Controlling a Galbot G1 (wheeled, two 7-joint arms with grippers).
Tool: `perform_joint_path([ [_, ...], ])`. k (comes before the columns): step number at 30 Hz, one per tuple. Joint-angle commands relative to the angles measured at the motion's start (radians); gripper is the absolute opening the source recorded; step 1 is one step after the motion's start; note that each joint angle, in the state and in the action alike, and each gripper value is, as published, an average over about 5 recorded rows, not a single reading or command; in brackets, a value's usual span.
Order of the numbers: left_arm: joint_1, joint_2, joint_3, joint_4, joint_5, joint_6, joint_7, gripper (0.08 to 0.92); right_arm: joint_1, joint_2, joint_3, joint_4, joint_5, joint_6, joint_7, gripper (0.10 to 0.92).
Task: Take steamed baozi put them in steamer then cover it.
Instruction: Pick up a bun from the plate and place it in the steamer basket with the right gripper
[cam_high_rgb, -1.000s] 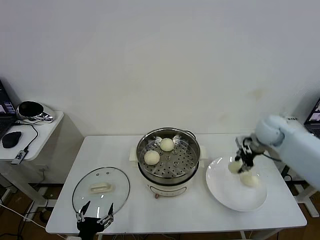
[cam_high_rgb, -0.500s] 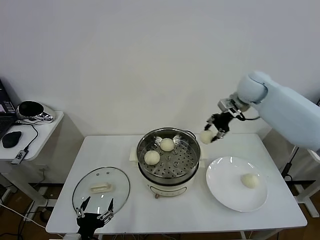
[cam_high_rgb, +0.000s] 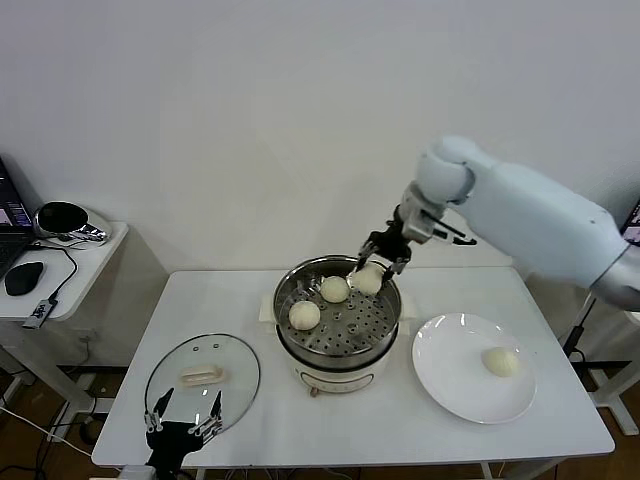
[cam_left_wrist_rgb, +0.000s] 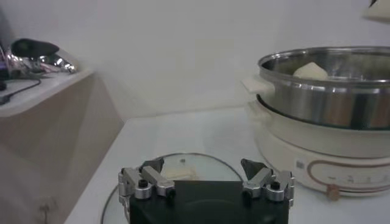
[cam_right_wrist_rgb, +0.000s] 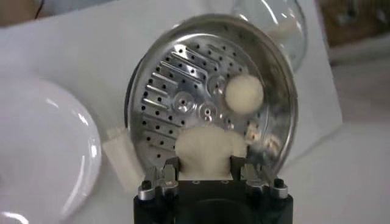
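— Jaws first: what has each gripper got?

— Closed on a bun. The right gripper (cam_high_rgb: 378, 262) pinches one steamed baozi (cam_high_rgb: 367, 279) between its fingers, held over the back right part of the steamer (cam_high_rgb: 337, 357), just above the perforated tray (cam_right_wrist_rgb: 183, 73). From the right wrist view the bun (cam_right_wrist_rgb: 206, 148) fills the gap between the two fingers, squeezed on both sides.

— And the left one?

— The left gripper (cam_high_rgb: 183, 423) is spread wide with nothing in it, held well above the front left corner of the table (cam_high_rgb: 240, 300), just in front of the cover (cam_high_rgb: 203, 378). The left wrist view shows its two fingers (cam_left_wrist_rgb: 146, 179) well apart, the glass lid (cam_left_wrist_rgb: 189, 167) lying flat beyond them.

— Where are the other buns?

— Two sit inside the pot on the tray: one toward the back (cam_high_rgb: 333, 288), touching or nearly touching the held bun, and one at the left front (cam_high_rgb: 304, 314). The fourth (cam_high_rgb: 499, 361) lies on the white plate (cam_high_rgb: 450, 380) to the right of the steamer.

— Any writing, brand or label to read?

— On the cream base facing the left wrist camera there is a small pale label (cam_left_wrist_rgb: 300, 164) and a thin curved line with tiny marks along it (cam_left_wrist_rgb: 341, 177), but none of it can be read. Nothing legible elsewhere.

— What else is about?

— A side table (cam_high_rgb: 95, 262) at the left carries a shiny dark object (cam_high_rgb: 62, 220) and a computer mouse (cam_high_rgb: 22, 277).
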Motion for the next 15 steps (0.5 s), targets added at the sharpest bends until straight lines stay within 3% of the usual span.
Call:
perform_joint_path([
  [1, 0.001, 0.02, -0.002, -0.035, 0.0, 0.012, 0.006, 0.823, 0.005, 0.065, -0.071, 0.067, -0.097, 0.141, 0.039, 0.518],
  [15, 0.011, 0.015, 0.005, -0.04, -0.004, 0.012, 0.002, 0.823, -0.063, 0.159, -0.086, 0.048, -0.289, 0.141, 0.125, 0.518],
])
